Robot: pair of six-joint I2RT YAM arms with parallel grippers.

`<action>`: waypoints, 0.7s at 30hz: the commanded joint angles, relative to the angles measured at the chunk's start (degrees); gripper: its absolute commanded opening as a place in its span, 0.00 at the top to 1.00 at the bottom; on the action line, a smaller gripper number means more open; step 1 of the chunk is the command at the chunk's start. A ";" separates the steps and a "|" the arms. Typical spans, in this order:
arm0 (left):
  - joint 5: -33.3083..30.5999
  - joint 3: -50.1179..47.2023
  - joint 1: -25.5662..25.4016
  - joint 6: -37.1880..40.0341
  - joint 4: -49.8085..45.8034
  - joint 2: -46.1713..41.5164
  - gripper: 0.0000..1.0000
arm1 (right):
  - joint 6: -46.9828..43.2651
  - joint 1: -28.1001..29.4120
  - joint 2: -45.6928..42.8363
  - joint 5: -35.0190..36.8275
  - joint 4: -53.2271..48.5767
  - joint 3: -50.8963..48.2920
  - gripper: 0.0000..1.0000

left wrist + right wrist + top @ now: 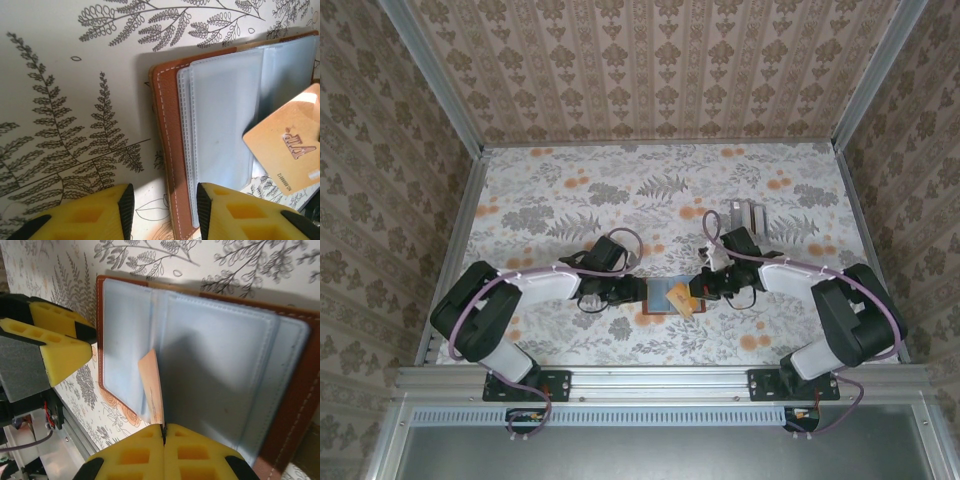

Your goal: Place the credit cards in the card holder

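Note:
The card holder [663, 295] lies open on the table: reddish-brown leather [167, 115] with pale blue plastic pockets [215, 355]. My right gripper [163, 432] is shut on a tan-orange card [152, 385], held on edge above the open pockets, and the card [287, 147] shows an embossed logo. From above, the card [682, 304] hangs at the holder's near right corner, beside the right gripper [701, 287]. My left gripper [164, 212] is open. Its jaws straddle the holder's left leather edge, at the left gripper [636, 291] in the top view.
A clear plastic tray [747, 214] stands behind the right arm on the flowered table [570, 190]. Patterned walls close in the table on three sides. The left gripper's yellow fingers [60, 352] sit close to the holder's left edge in the right wrist view.

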 commanded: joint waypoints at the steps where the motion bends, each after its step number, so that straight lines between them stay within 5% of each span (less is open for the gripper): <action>1: 1.39 0.83 -0.44 -0.63 0.63 1.77 0.62 | 0.07 -1.34 -0.09 -2.54 2.21 0.17 1.00; 21: -0.71 2.39 -0.92 -1.49 0.13 5.30 0.75 | 2.03 -3.17 4.49 -7.64 6.15 0.01 1.00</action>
